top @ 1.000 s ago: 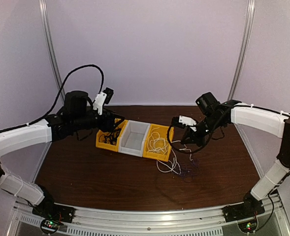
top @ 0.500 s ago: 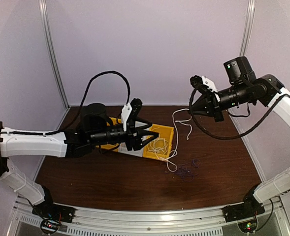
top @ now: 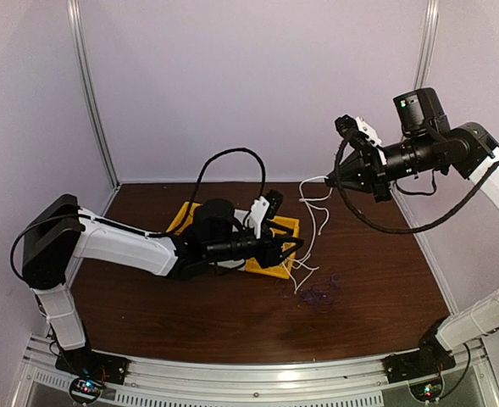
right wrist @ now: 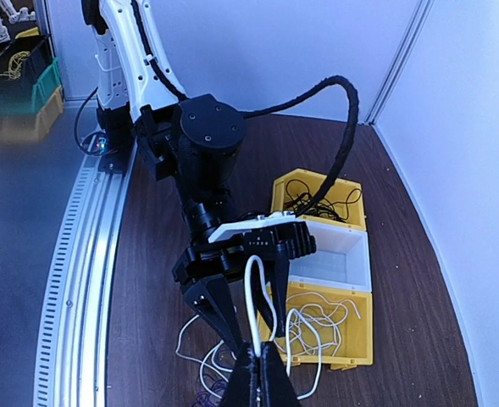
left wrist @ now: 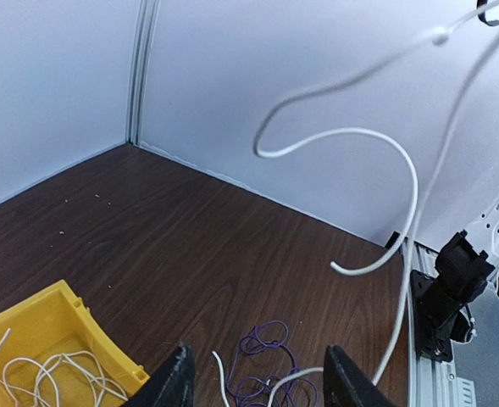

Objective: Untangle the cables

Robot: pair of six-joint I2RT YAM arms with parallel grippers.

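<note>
- White cable (top: 315, 222) is clamped in the closed right gripper (top: 329, 180), which is held high; the cable hangs down to the table (top: 385, 280).
- Left gripper (top: 293, 246) is low by the yellow bin (top: 285, 224), jaws apart, with white strands passing between them (nothing pinched, per the wrist view).
- Purple cable (top: 321, 297) lies heaped on the table near that bin.
- More white loops lie inside the bin.

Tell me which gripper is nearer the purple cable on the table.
Left. The left gripper sits low beside the purple cable; the right gripper is raised well above it, holding the white cable.
</note>
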